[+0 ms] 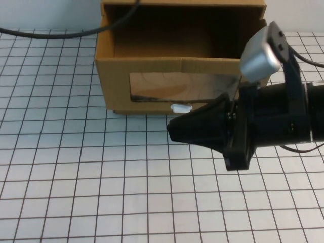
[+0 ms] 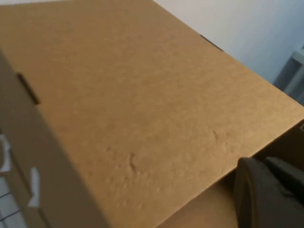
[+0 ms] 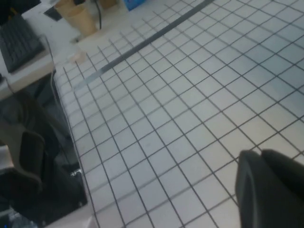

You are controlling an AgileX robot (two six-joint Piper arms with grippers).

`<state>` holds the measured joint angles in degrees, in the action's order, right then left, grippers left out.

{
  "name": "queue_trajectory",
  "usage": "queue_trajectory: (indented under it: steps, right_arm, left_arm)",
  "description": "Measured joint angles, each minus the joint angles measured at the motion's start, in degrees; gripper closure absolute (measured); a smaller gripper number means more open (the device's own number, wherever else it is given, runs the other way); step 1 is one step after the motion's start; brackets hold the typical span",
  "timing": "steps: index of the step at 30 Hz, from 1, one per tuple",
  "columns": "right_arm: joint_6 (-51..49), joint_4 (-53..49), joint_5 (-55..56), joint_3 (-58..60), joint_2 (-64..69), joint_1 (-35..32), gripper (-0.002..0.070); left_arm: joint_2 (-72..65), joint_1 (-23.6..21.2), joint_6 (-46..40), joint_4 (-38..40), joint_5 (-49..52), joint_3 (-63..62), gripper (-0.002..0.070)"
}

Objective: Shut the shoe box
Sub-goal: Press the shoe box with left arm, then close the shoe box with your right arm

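The shoe box [image 1: 152, 66] stands at the back middle of the table in the high view. Its lid is open and the inside [image 1: 167, 35] shows from above. The front has a wide clear window [image 1: 177, 86] and a small white pull tab [image 1: 181, 108] at its lower edge. My right gripper [image 1: 172, 130] is shut and empty. It points left, just in front of the box and a little below the tab, apart from it. It also shows in the right wrist view [image 3: 266, 183]. My left gripper [image 2: 268, 190] is shut, close over a brown cardboard surface [image 2: 142, 95].
A black cable [image 1: 50, 34] runs across the back left of the white grid table [image 1: 76, 177]. In the right wrist view a metal strip [image 3: 142, 45] runs across the table, and paper cups [image 3: 78, 16], a keyboard [image 3: 16, 40] and a dark chair [image 3: 23, 152] lie past the table edge.
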<state>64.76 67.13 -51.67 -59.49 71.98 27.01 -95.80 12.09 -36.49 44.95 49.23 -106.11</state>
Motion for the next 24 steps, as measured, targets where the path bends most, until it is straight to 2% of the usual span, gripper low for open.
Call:
queue_trajectory:
  steps: [5,7,12,16,24]
  right_arm:
    - [20.8,-1.7,-0.6,0.0,4.5,0.0,0.0690]
    - [31.2,-2.2,0.0,0.0,6.1,0.0,0.0690]
    - [47.7,2.5,6.7,0.0,8.9,0.0,0.0690]
    - [54.4,6.0,12.1,0.0,11.2,0.0,0.0690]
    - [59.7,10.9,21.8,-2.0,18.5,0.1,0.0690]
  left_arm:
    - [-10.5,5.7,-0.8,-0.9,-0.6,-8.7,0.0680]
    - [-15.2,6.1,0.8,-1.1,-0.2,-12.2,0.0680]
    - [-22.8,6.0,7.3,-1.4,0.9,-18.7,0.0680]
    - [-24.1,6.0,8.9,-0.8,1.0,-20.8,0.0680]
    - [-24.5,6.0,9.2,-0.7,1.1,-21.0,0.0680]
